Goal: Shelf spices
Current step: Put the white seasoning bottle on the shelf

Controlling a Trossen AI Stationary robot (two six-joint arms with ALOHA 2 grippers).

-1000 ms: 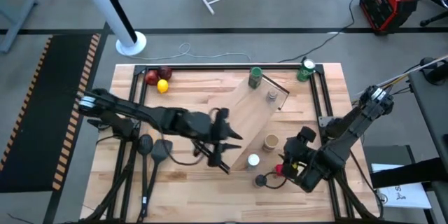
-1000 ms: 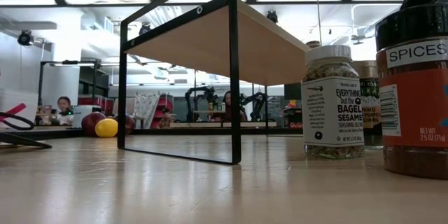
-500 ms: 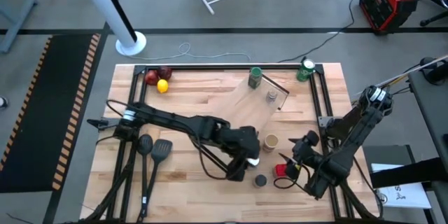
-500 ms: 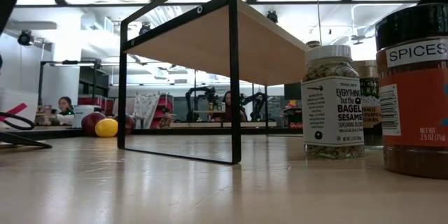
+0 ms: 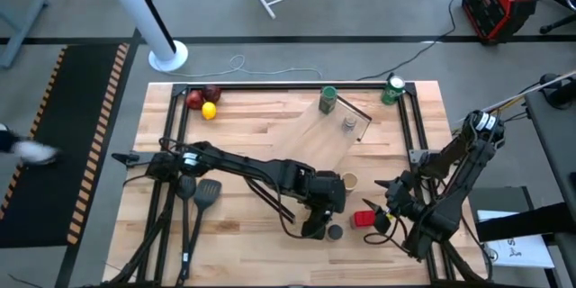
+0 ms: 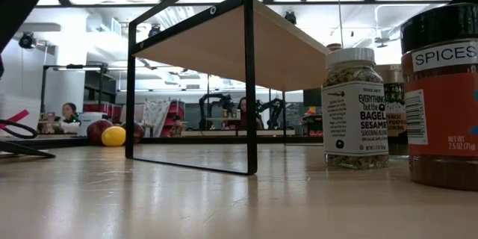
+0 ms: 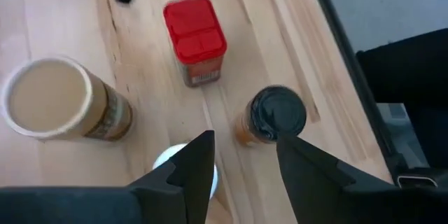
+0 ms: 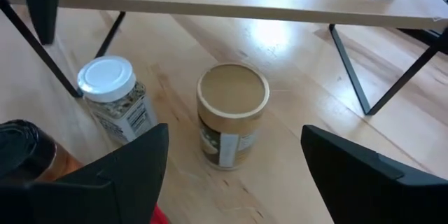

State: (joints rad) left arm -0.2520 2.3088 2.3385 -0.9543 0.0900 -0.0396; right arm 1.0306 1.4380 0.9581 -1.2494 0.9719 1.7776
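The left gripper (image 5: 317, 220) has swung across the table in the past second and now hangs over the white-topped jar (image 7: 183, 166), fingers parted either side of it and not yet pinching, so a pickup looks imminent. That jar stands upright, long axis vertical, lid up, between the tan-topped jar (image 5: 348, 181) and the black-topped jar (image 5: 335, 232), near the shelf (image 5: 329, 139). The right gripper (image 5: 385, 219) waits wide open beside the red-topped jar (image 5: 362, 219).

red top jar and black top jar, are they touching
Apart. The left wrist view shows bare table between the red top jar and the black top jar.
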